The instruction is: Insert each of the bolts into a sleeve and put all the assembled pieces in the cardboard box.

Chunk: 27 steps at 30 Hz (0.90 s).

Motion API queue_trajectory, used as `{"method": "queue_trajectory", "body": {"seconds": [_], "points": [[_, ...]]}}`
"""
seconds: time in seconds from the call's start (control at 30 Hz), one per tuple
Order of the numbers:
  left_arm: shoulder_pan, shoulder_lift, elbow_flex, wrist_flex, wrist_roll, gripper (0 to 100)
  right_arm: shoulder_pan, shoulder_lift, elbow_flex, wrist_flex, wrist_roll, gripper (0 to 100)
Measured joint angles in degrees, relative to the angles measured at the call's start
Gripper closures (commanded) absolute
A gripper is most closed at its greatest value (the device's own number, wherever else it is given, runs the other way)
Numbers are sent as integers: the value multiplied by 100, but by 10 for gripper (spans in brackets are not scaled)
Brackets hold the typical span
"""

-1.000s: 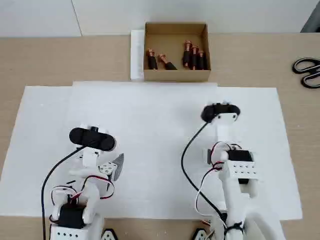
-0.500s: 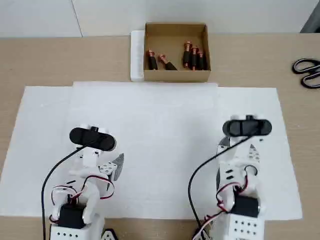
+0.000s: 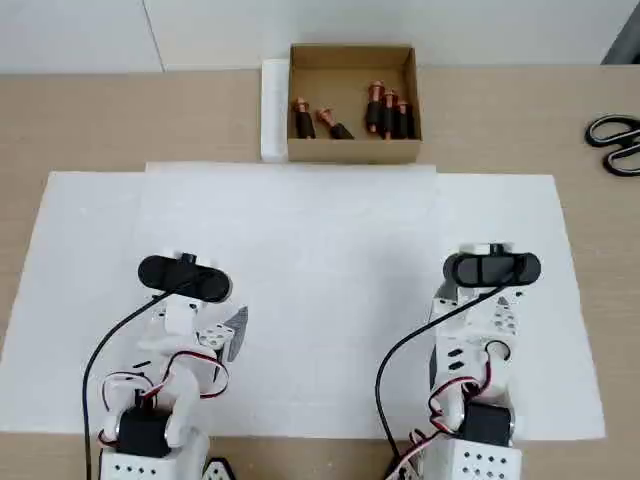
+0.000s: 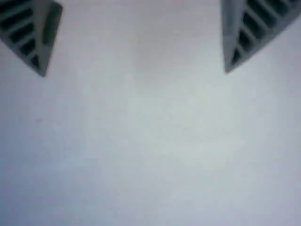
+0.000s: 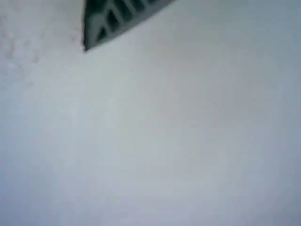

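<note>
At the table's (image 3: 90, 120) far edge, the cardboard box (image 3: 350, 152) holds five assembled pieces (image 3: 388, 112); your left gripper (image 4: 134, 70) gapes empty; right gripper (image 3: 470, 300), grip cannot be told.

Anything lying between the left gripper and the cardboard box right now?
Nothing visible. Bare white sheet lies between the left gripper and the cardboard box; the scissors sit far off to the side.

Scissors (image 3: 610, 140) lie on the wooden table (image 3: 100, 120), just beyond a white foam sheet (image 3: 320, 250).
</note>
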Motion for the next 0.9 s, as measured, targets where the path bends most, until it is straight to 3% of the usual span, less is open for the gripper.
{"method": "queue_trajectory", "body": {"seconds": [0.9], "points": [[0, 0, 0, 0, 0, 769, -158, -9, 0, 237, 0, 861]]}}
